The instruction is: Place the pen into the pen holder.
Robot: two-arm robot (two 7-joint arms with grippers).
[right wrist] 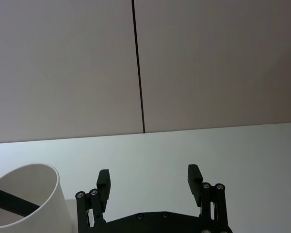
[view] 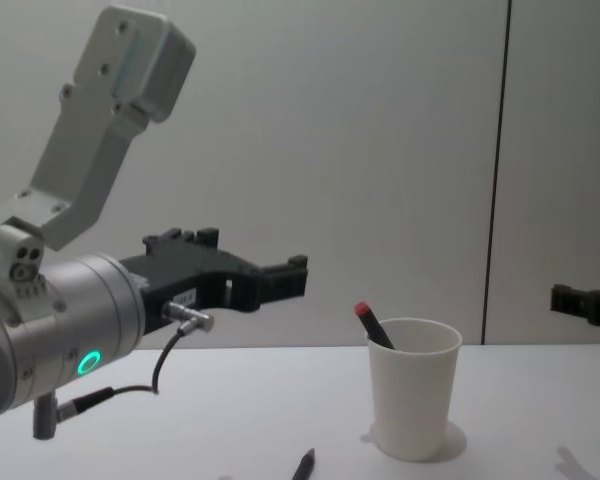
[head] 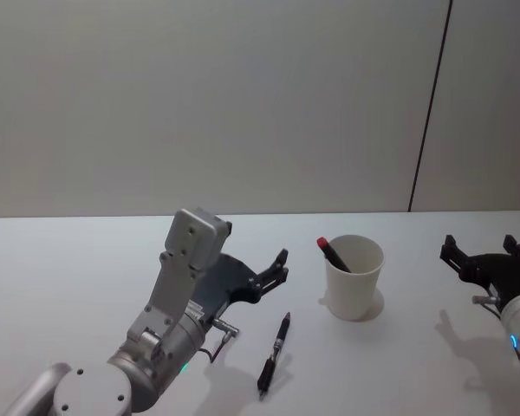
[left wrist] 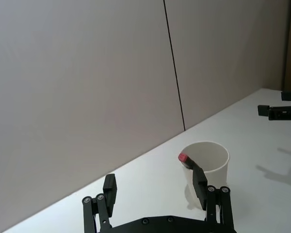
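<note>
Head: you have a black pen lying flat on the desk, near the white cup. A red-tipped pen leans inside the cup.
Left wrist: left gripper jaws wide, empty, facing the cup.
Right wrist: right gripper jaws wide, empty, cup just beside.
Chest: left gripper above the desk.

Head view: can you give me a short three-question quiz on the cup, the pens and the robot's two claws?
1. True or false: the black pen lying on the table touches the pen holder.
2. What leans inside the pen holder? A) a red-capped pen B) a ruler C) nothing
3. Fill in: the left gripper and the right gripper both have their fingers ____.
Key: 1 false; 2 A; 3 open.
</note>
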